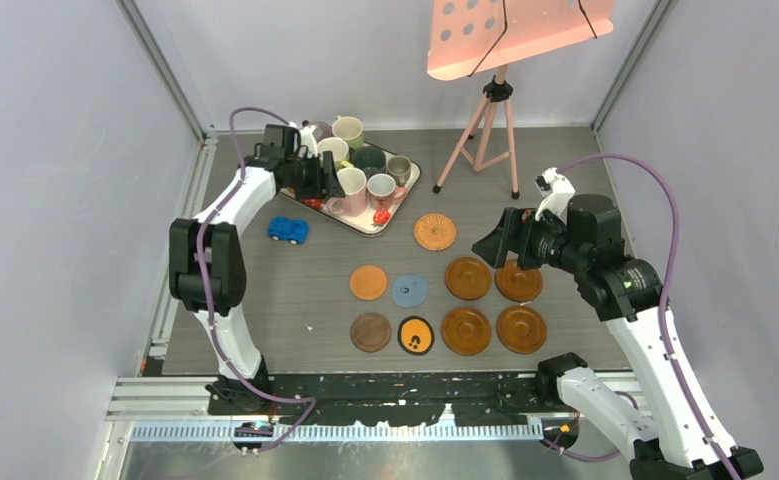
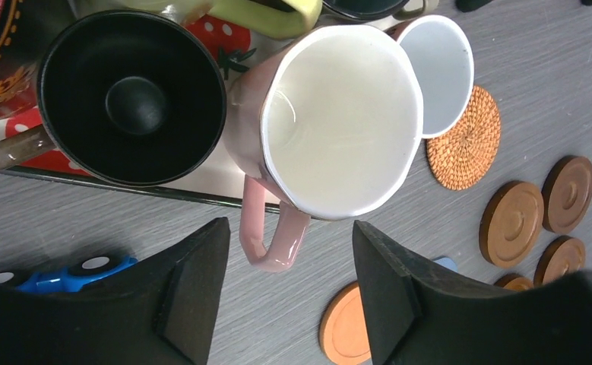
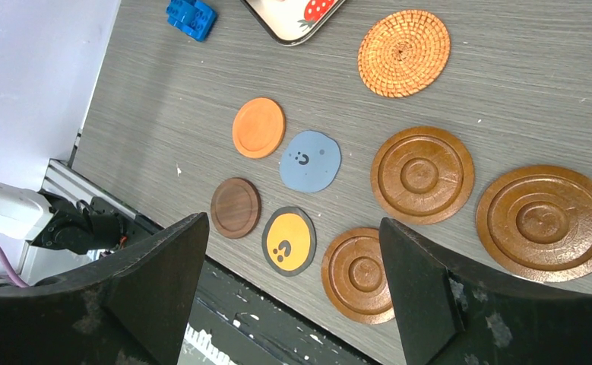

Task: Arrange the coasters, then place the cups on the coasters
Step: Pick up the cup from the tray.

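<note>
A pink cup stands at the near edge of the strawberry-print tray, among several other cups. My left gripper is open, its jaws on either side of the pink handle with a gap on both sides. A black cup sits beside the pink one. On the table lie several coasters: a woven one, orange, blue, dark wood, black with orange centre, and glossy brown ones. My right gripper hovers open and empty above them.
A small blue toy car lies left of the tray, close under my left arm. A pink tripod stand rises at the back right. Walls close the table on the left, right and far sides.
</note>
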